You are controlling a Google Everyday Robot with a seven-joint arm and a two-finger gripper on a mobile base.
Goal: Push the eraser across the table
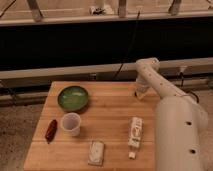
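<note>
End effector [141, 92] is low over the worktop's [110, 107] far-right corner; open or closed, we can't tell. Eraser [96, 152], we reckon the pale block by the near edge, lies well apart, diag. toward near-left in view; long axis approx. near-to-far.

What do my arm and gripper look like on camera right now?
The arm is off-white, built of thick, smooth, rounded tube segments with a bulbous joint; the fat near segment carries a few small dark dots. No loose cables show on it. The gripper is a small pale end piece, at the far right edge of the table.
</note>
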